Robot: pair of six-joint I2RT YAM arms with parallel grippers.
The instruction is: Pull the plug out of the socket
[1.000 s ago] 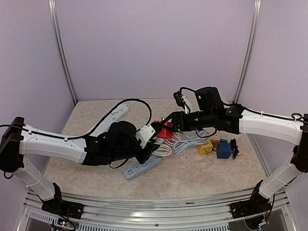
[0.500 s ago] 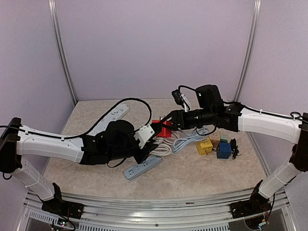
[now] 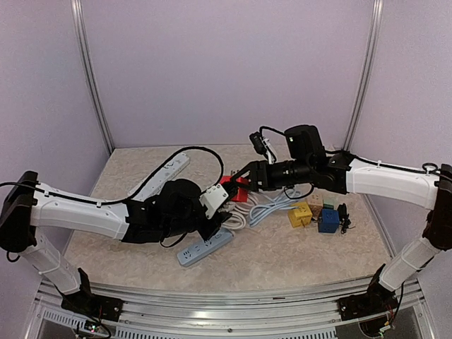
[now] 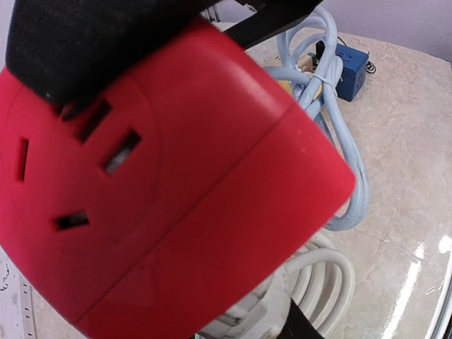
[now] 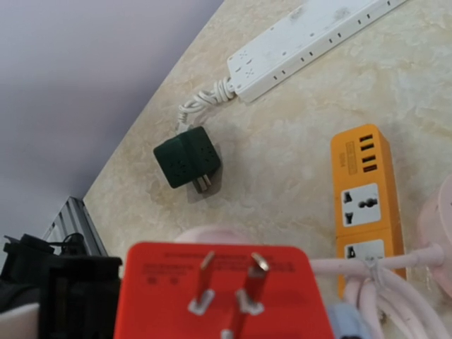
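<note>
the red cube socket [image 3: 239, 188] hangs in the air over the middle of the counter [image 3: 296, 258]. it is gripped by the right hand [image 3: 244, 182], whose fingers stand partly apart and close on its sides. it is a glossy red block with rounded corners and a seam running round its middle. the face turned to the left wrist camera carries a shallow round panel with dark open slots. the face turned to the right wrist camera looks orange-red, with fine printed lines and three bare metal prongs sticking out.

the left hand [image 3: 224, 210] sits just below and to the left of the cube. how wide it stands, and whether it holds anything, i cannot tell. right under the cube in the left wrist view is a white ribbed piece [image 4: 240, 318] beside the white cable coil [image 4: 321, 282]; whether it is a plug is unclear.

on the counter lie a blue-grey power strip [image 3: 206, 246], a pale blue cable [image 3: 272, 207], a yellow cube [image 3: 300, 214] and a blue cube [image 3: 328, 220].
</note>
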